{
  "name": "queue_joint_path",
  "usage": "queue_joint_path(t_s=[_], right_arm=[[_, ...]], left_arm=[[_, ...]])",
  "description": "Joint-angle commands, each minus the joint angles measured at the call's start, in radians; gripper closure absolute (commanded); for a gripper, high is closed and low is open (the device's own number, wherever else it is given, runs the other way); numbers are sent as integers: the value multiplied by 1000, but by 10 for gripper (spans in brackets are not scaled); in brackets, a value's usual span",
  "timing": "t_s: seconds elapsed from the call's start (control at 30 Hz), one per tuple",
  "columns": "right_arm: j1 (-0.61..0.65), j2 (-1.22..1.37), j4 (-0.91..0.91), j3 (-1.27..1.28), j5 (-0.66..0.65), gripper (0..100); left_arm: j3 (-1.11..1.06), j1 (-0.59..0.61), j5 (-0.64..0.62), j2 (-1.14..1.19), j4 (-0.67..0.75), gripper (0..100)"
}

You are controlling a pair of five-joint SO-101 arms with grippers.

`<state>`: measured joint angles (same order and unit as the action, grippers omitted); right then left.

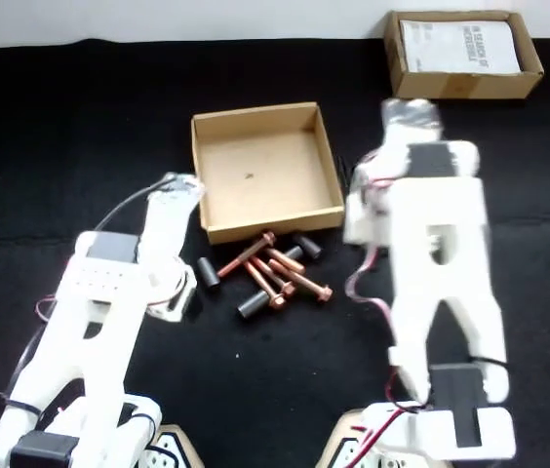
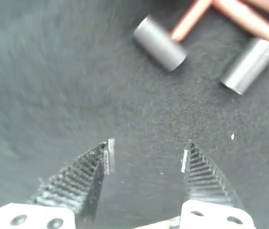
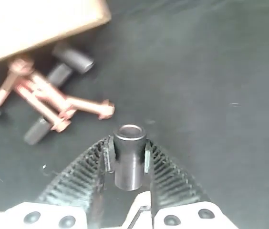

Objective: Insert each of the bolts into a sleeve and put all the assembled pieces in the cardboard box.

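One dark, smooth tube-shaped sleeve sits clamped between the ridged fingers of the right gripper, its hollow end showing. Several copper-coloured bolts lie crossed in a heap among loose sleeves, just in front of the square cardboard box. Beside them, the left gripper hangs spread apart, holding nothing, over fuzzy black cloth.

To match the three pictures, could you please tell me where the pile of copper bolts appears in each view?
High view: the copper bolts lie just in front of the cardboard box.
Left wrist view: beyond the open left pincer, behind two loose sleeves.
Right wrist view: beyond the right pincer and its held sleeve, beside the box.
Shared landmark: the loose sleeves around the bolts.
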<state>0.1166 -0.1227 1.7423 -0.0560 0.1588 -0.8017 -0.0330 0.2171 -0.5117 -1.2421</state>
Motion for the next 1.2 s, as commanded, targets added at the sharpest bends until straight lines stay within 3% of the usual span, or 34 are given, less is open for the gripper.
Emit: queue_joint_path(t_s=[0.0,0.27,0.47,0.63,0.8,1.17], right_arm=[[-139,-116,19,-67,-126,991],[-375,-351,19,38,-229,991],[-542,-555,16,240,-318,991],[-648,-722,-93,443,-391,991],[-674,-799,-185,595,-430,991],[-668,-799,-217,618,-433,991]], left_arm=[[131,-35,135,-2,-32,764],[291,-260,373,93,-44,762],[584,-306,341,486,-87,762],[843,-308,324,742,-149,761],[1010,-317,324,891,-195,761],[1148,-306,318,1118,-198,761]])
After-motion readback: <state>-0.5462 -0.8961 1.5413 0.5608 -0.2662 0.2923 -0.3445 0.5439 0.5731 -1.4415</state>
